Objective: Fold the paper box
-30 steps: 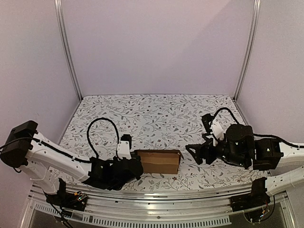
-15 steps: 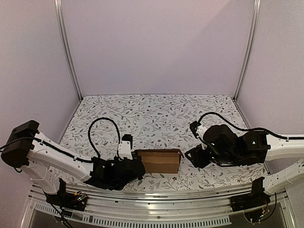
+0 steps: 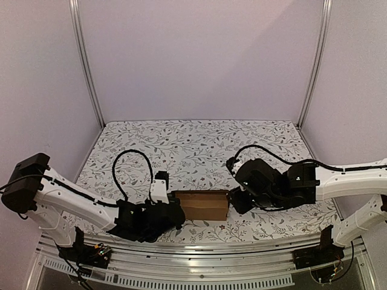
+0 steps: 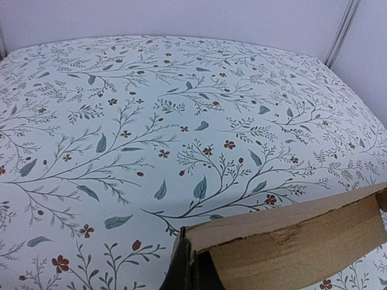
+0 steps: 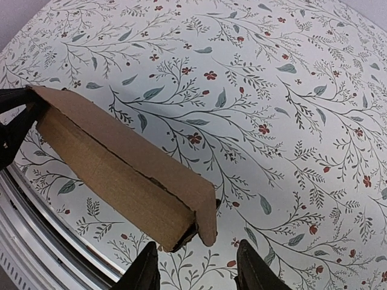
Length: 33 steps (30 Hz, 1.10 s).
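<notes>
1. The right arm has been swung in from the right side of the table (image 3: 199,142). The right fingers (image 3: 237,202) are now just beside the right end of the paper box (image 3: 202,205), where a second ago they were well apart from it.
2. Their gap has been narrowed on the way in, but in the right wrist view the tips are seen apart with nothing clamped. The box's end sits just ahead of them.
3. The box, a slim brown shape, has not been shifted. It lies near the table's front edge, between the two arms, and its left end is pinched by the left fingers (image 3: 171,209), which are clamped on the cardboard.
4. A loose end flap (image 5: 207,220) is seen jutting past the right end, so closing that end is judged to be the step in hand.
5. Nothing is seen between the right fingers and the flap. The front rail (image 3: 181,266) is close below, and a hard push could slide the box out of the left grip.
</notes>
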Available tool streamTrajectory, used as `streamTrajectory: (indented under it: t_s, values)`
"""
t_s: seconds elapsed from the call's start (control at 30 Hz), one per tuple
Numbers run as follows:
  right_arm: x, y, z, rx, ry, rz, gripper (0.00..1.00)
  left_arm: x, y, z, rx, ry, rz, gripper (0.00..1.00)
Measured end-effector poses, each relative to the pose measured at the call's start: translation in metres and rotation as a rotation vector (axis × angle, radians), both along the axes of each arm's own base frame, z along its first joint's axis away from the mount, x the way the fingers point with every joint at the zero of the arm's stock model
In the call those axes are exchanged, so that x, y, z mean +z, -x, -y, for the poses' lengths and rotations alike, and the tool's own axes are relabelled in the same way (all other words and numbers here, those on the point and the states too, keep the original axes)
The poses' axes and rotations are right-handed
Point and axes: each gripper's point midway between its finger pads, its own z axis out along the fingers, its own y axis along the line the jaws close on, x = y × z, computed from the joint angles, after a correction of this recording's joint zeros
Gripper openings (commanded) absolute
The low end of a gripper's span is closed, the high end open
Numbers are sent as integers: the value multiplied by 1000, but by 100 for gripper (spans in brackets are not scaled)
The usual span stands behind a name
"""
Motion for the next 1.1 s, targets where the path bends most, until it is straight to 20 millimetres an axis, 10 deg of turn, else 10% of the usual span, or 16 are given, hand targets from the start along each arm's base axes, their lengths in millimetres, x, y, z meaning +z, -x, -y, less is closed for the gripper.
streamTrajectory:
  t_s: [0.7, 1.1]
  values:
    - [-40, -11, 0, -33, 108, -43, 0, 0, 0, 0, 1, -11, -1, 0]
    - [-39, -14, -3, -48, 97, -47, 0, 0, 1, 1, 4, -5, -3, 0]
